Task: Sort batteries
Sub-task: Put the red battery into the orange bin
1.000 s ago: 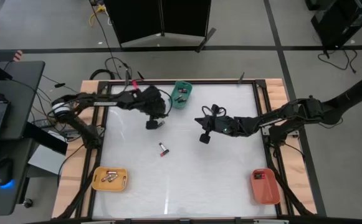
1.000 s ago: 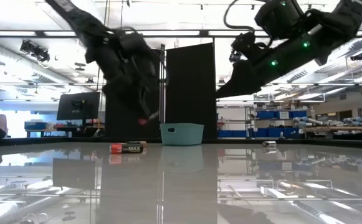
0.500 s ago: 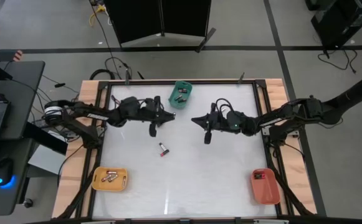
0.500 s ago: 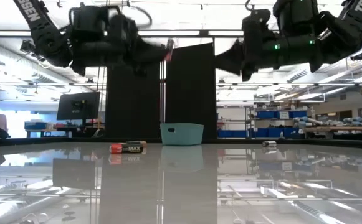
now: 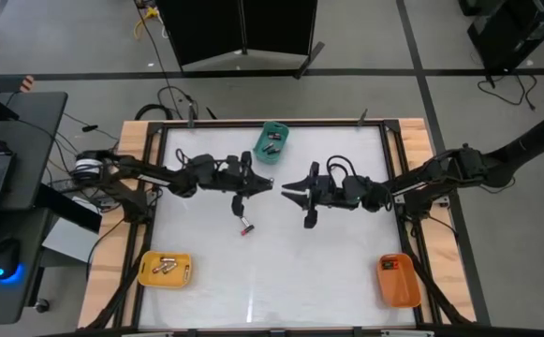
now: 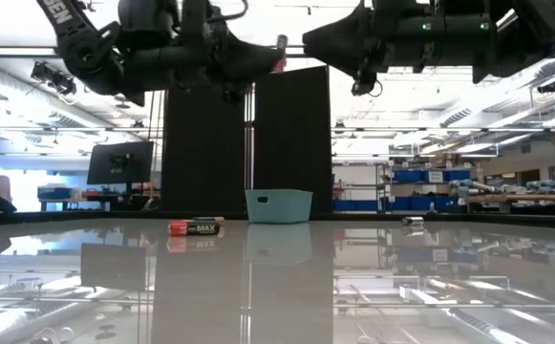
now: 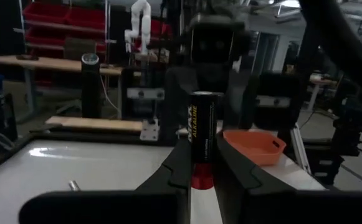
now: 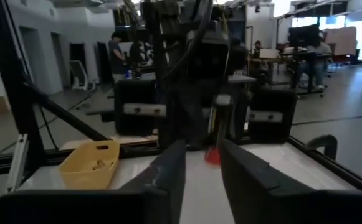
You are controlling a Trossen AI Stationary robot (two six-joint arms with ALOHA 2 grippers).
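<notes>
While both arms hang high over the middle of the desk [image 5: 197, 281] with their tips turned toward each other, the left pincer [image 5: 270, 184] is clamped on a battery [image 7: 200, 140], a dark cell with a red end that stands between its fingers [image 7: 169, 167] in the left wrist view. The right pincer [image 5: 286, 188] faces it from just beside, its jaws parted and nothing between them; its fingers [image 8: 171, 163] frame the other arm's tip and the red end of the held cell. A second battery [image 5: 245, 226] lies loose on the desk below the left arm. More cells sit in the teal tray [image 5: 282, 134] at the far edge and in the yellow tray [image 5: 146, 277] at the near left corner. An orange tray [image 5: 386, 292] stands at the near right corner
</notes>
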